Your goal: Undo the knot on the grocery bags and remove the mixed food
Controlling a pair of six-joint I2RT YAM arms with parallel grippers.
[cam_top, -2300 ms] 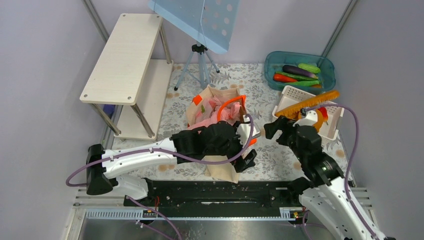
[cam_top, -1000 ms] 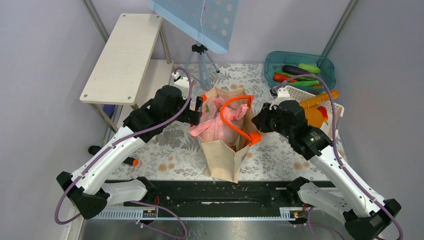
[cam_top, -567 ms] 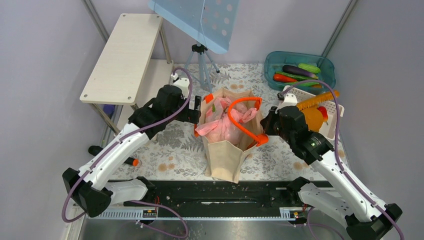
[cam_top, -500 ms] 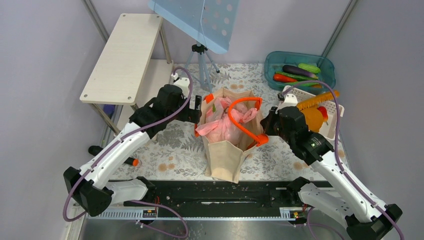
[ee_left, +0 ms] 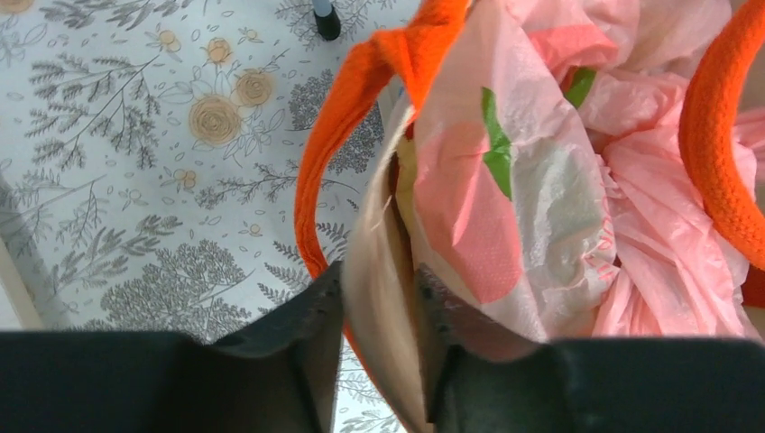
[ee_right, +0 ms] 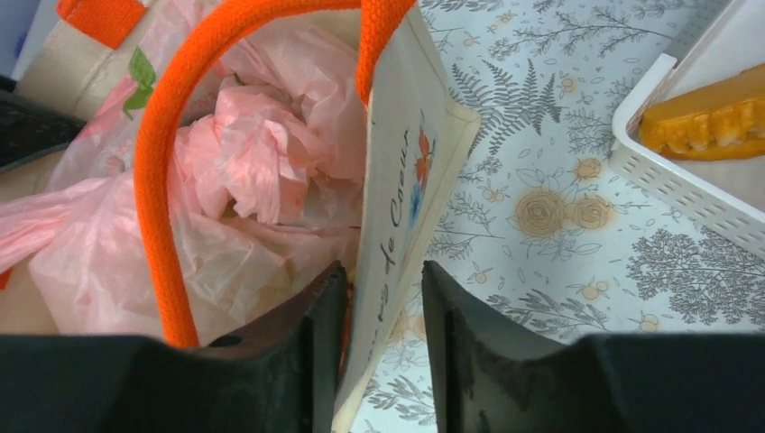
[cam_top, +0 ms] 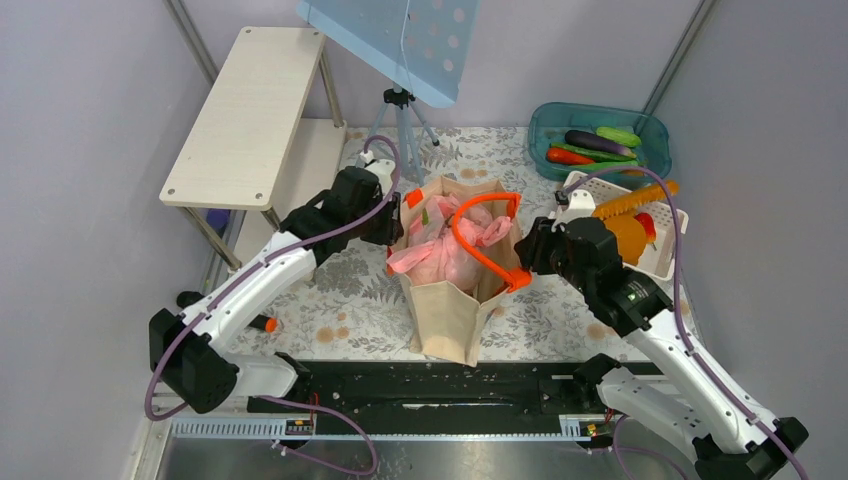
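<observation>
Left arm has swung in closer to the tote since the pic half a sec before, and its wrist now sits at the tote's upper left corner in the top view. Left gripper [ee_left: 379,361] has its two fingers [ee_left: 302,334] on each side of the tote [cam_top: 445,315] wall, w/ the beige cloth pinched between them, low in the middle of the left wrist view. Pink grocery bag [ee_left: 577,225] bulges just to the right of those fingers, inside the tote, w/ a green bit showing through the plastic. Cannot tell if the inner finger also nips the pink plastic.

Right gripper [ee_right: 383,352] does the same on the other side: its fingers [ee_right: 320,334] hug the tote's right wall, narrow, cloth between them, at the bottom middle of the right wrist view. Pink bag [ee_right: 262,171] sits crumpled to the upper left of them, under the orange handle [ee_right: 158,171]. It does not touch the outer finger.

Top view: pink bag [cam_top: 445,245] is in the tote's open mouth, mid frame, between both grippers. White basket [cam_top: 665,260] stands near the right arm.
</observation>
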